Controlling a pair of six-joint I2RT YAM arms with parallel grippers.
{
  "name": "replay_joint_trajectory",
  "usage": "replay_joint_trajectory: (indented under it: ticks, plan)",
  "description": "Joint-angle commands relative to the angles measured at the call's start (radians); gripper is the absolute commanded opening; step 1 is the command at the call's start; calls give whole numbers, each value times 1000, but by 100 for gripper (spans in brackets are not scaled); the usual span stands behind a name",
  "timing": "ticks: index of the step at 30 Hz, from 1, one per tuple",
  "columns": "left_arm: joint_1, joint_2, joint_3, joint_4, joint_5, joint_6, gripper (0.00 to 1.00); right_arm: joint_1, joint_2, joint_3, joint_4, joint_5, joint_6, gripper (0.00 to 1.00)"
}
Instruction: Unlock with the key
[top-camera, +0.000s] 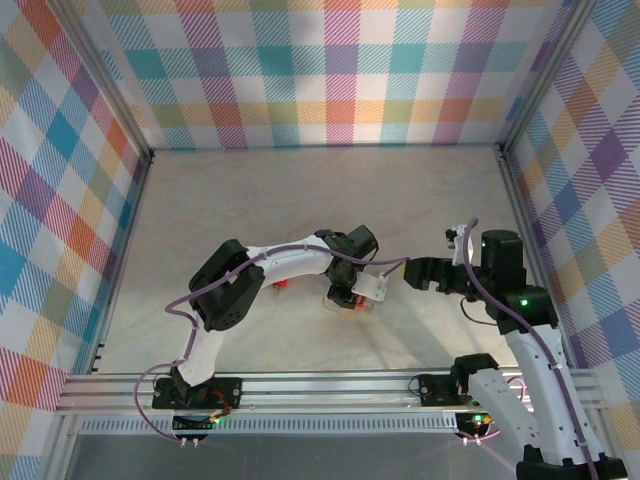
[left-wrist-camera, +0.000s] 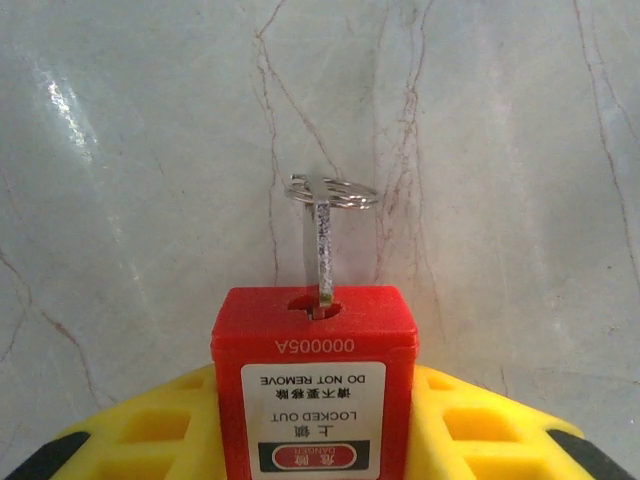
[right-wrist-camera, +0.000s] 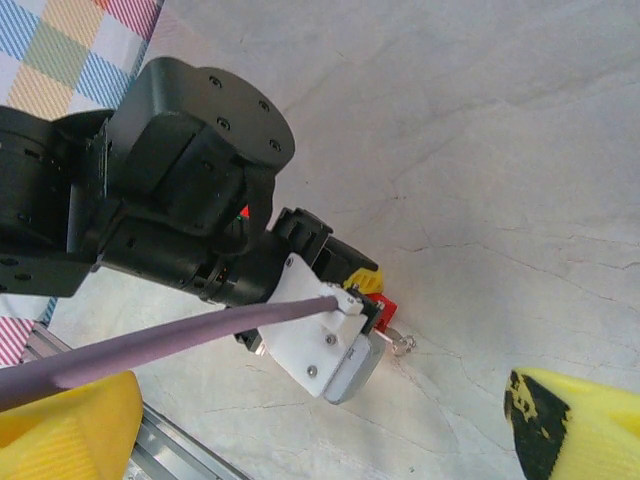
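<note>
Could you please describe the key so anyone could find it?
On the marble table, the left gripper clamps a red padlock in yellow jaws. The key stands in its end: a thin silver blade with a wire ring, silvery amid red and yellow.

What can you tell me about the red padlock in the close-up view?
The red padlock is a boxy, plastic-looking body clamped between the yellow fingers of the left gripper. Its keyhole end points toward the wrist camera's side, with a metal key in the slot and a wire ring on the key's head. A white label, upside down here, reads LOCKED OUT, DO NOT REMOVE; 000005A is embossed above. The shackle is hidden.
</note>
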Motion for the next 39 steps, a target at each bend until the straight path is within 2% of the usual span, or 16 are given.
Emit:
replay_joint_trajectory:
  ticks: [1, 5, 6, 7, 11, 14, 17, 19, 21, 23, 26, 29, 31, 35, 39]
  plan:
    - [-14, -71, -60, 58, -30, 31, 42, 5, -7, 27, -12, 3, 1, 93]
    - [-13, -183, -122, 161, -25, -49, 73, 4, -7, 38, -29, 17, 14, 93]
    - [-13, -214, -134, 180, -19, -73, 74, 4, -7, 44, -34, 25, 19, 93]
    - [-11, -241, -144, 198, -15, -98, 80, 4, -7, 47, -38, 33, 25, 94]
    - [7, -382, -195, 301, -7, -276, 83, -1, 8, 75, -66, 88, 63, 96]
    - [66, -528, -269, 415, 7, -471, 83, -5, 41, 94, -100, 133, 109, 98]
    - [154, -705, -392, 517, 60, -632, 84, -8, 75, 63, -47, 47, 144, 98]
    - [191, -832, -459, 536, 12, -724, 89, -8, 137, 47, -13, -37, 141, 97]
    - [231, -942, -498, 515, -28, -818, 95, -1, 222, 56, -31, -72, 108, 97]
    - [268, -1045, -525, 477, -70, -918, 100, 37, 315, 77, -74, -16, 61, 94]
    - [306, -1164, -524, 345, -160, -1040, 100, 202, 417, 98, -58, 85, -12, 96]
    - [312, -1244, -508, 225, -235, -1095, 100, 385, 559, 145, -51, 179, -95, 97]
    - [311, -1290, -503, 163, -272, -1121, 100, 454, 664, 167, -45, 208, -146, 96]
    - [311, -1350, -488, 72, -348, -1146, 100, 553, 841, 228, -60, 294, -236, 93]
    - [311, -1372, -456, -4, -412, -1151, 100, 572, 949, 279, -49, 346, -282, 91]
